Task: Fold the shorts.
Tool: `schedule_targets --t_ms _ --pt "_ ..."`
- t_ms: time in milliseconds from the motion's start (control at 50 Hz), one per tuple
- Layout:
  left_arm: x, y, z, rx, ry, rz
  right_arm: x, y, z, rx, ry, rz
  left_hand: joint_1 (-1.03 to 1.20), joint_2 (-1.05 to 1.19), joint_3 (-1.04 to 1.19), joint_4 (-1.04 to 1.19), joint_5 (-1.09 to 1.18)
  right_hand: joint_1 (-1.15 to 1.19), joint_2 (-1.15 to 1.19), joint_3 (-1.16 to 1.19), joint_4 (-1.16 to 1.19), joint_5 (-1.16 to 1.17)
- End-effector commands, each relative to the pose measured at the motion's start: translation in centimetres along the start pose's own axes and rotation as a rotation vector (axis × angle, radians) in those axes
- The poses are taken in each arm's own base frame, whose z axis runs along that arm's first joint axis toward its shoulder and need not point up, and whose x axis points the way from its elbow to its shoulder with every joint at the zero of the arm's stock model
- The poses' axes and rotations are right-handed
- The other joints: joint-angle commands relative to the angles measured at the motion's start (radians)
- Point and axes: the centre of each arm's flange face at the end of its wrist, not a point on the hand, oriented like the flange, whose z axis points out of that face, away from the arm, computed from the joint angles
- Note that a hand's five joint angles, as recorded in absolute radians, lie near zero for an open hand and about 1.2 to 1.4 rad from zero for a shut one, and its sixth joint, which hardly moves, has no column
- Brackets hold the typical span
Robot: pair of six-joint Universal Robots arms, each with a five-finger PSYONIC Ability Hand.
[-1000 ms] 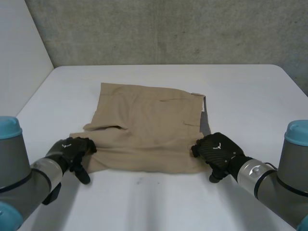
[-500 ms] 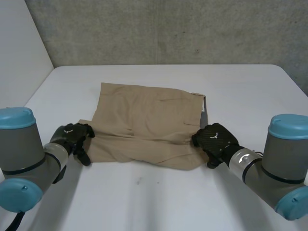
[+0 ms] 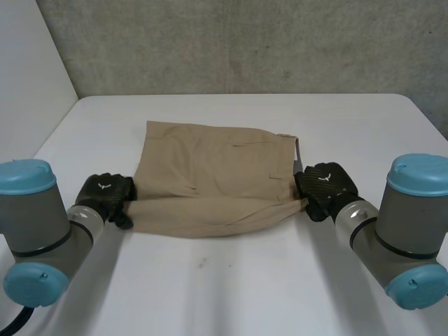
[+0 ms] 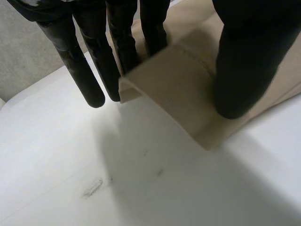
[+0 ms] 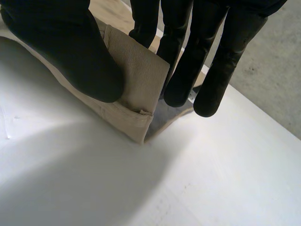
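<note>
One white table (image 3: 224, 287), its middle under one pair of tan shorts (image 3: 210, 164), near edge raised. Two hands: left hand (image 3: 105, 193) pinches the shorts' near left corner, right hand (image 3: 326, 183) pinches the near right corner

You see smooth white rectangular tabletop (image 3: 350, 133), far corners rounded. Rough grey concrete wall (image 3: 245, 42) runs behind its far edge. Plain white side panel (image 3: 28, 70) stands along tabletop's left side. Note small dark speck (image 3: 204, 263) near front middle; faint grey scuff marks (image 4: 94, 187) in your left wrist view.
</note>
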Motion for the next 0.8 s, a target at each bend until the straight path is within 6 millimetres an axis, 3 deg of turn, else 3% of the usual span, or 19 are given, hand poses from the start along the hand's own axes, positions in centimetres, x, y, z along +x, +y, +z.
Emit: schedule_targets --t_ms 20,60,120,320,400,520,580,660,760,800 --pt "0.3 0.2 -0.5 -0.003 0.013 -0.002 0.1 0.0 -0.6 -0.02 0.006 0.045 0.502 0.518 0.523 0.522 0.534 0.454 0.211 0.218 0.209 0.247" --pt "0.4 0.2 -0.7 -0.003 0.016 -0.001 0.1 0.0 -0.7 -0.025 0.006 0.049 0.637 0.653 0.658 0.657 0.67 0.454 0.211 0.218 0.209 0.247" --pt "0.3 -0.5 -1.1 0.019 0.017 -0.001 0.2 -0.2 -0.7 -0.028 0.006 0.05 0.652 0.668 0.674 0.672 0.685 0.454 0.211 0.218 0.209 0.247" --pt "-0.2 -5.4 -4.8 0.166 0.082 -0.02 0.2 -1.9 -2.6 -0.039 -0.01 0.047 0.652 0.668 0.674 0.672 0.685 0.454 0.211 0.218 0.209 0.247" --pt "0.1 -5.3 -4.6 0.152 0.118 -0.032 -0.2 -1.9 -3.2 -0.061 -0.031 0.052 0.652 0.668 0.674 0.672 0.685 0.454 0.211 0.218 0.209 0.247" --pt "1.0 -1.2 -1.2 -0.002 0.141 -0.017 -1.3 -1.5 -3.2 -0.073 -0.057 0.04 0.07 0.086 0.091 0.089 0.102 0.454 0.211 0.218 0.209 0.247" --pt "0.8 -0.6 -0.3 -0.023 0.115 -0.001 -1.3 -1.3 -3.0 -0.077 -0.059 0.039 0.001 0.017 0.022 0.021 0.034 0.454 0.211 0.218 0.209 0.247" --pt "0.0 -1.4 0.1 -0.007 0.047 0.023 -1.1 -1.2 -2.9 -0.078 -0.053 0.042 -0.008 0.008 0.013 0.012 0.025 0.454 0.211 0.218 0.209 0.247" --pt "-1.1 -5.0 -2.2 0.104 -0.006 0.021 -0.9 -1.2 -2.8 -0.076 -0.047 0.049 -0.005 0.011 0.016 0.015 0.028 0.454 0.211 0.218 0.209 0.247" --pt "-1.2 -5.6 -3.2 0.126 -0.009 0.021 -0.9 -1.3 -2.8 -0.072 -0.041 0.056 -0.005 0.011 0.016 0.015 0.028 0.454 0.211 0.218 0.209 0.247"
